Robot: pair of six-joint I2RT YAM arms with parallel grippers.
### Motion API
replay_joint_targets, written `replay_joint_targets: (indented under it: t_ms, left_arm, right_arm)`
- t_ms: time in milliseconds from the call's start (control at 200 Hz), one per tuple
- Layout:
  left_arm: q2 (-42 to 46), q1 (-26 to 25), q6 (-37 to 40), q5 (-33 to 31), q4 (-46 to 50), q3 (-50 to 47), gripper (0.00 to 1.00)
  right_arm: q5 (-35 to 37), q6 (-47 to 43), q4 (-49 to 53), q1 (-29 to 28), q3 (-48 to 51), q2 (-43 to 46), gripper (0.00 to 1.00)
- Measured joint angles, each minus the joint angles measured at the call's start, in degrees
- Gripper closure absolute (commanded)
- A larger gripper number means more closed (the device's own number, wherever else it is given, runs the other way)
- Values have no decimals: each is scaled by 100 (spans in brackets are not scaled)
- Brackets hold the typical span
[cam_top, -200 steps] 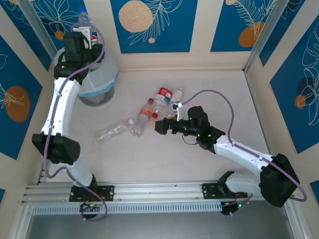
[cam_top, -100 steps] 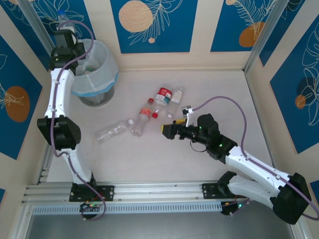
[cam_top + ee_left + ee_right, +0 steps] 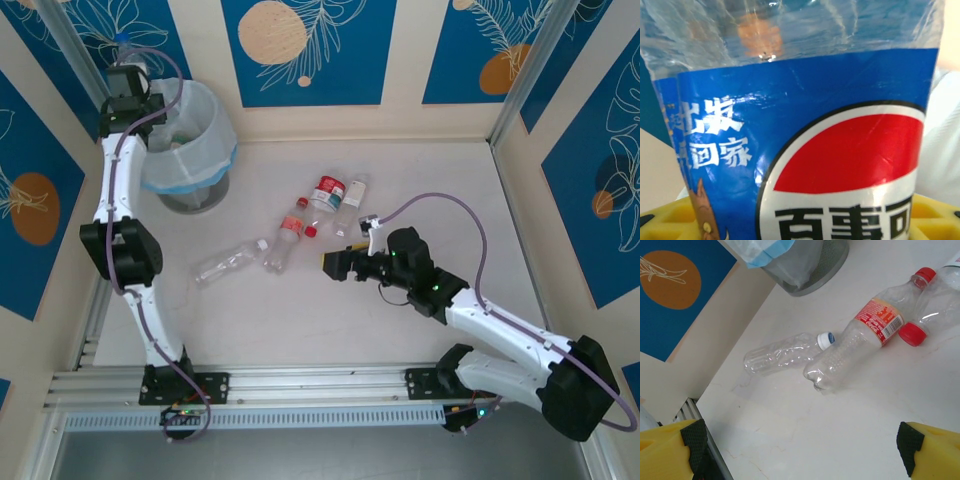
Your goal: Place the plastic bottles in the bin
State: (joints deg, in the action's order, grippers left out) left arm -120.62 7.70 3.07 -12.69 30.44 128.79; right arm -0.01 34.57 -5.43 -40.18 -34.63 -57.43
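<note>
Left gripper [image 3: 128,65] holds blue-label bottle [image 3: 800,125]

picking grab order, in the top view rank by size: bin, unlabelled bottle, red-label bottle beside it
1. bin
2. unlabelled bottle and red-label bottle: look alike, not ranked

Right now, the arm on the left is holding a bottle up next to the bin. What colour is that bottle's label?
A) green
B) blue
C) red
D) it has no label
B: the close-up from the left arm's own camera shows the clear bottle wrapped in a blue label with a red and white round logo.
</note>
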Motion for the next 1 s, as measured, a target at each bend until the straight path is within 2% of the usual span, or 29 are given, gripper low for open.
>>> replay_joint_targets:
  t_ms: [130,280,585,870,1000]
  left_arm:
    - [-221,70,57,68,0,2,37]
    - [-310,66,70,162,4,2,17]
    - [-280,66,-166,518,72,601,1]
    - [181,39,-798,1014,260,627,1]
    - [671,-122,-1025,1117,345,393,1]
  right_arm:
    - [2,-28,4,0,-22,-26,0]
    - [0,-63,-9,0,-68,-149,0]
    - [-39,-81,-15,0,-179,-413,0]
    - [-42,-76,-52,-20,-251,-581,0]
    - [26,24,-70,-20,-286,-706,0]
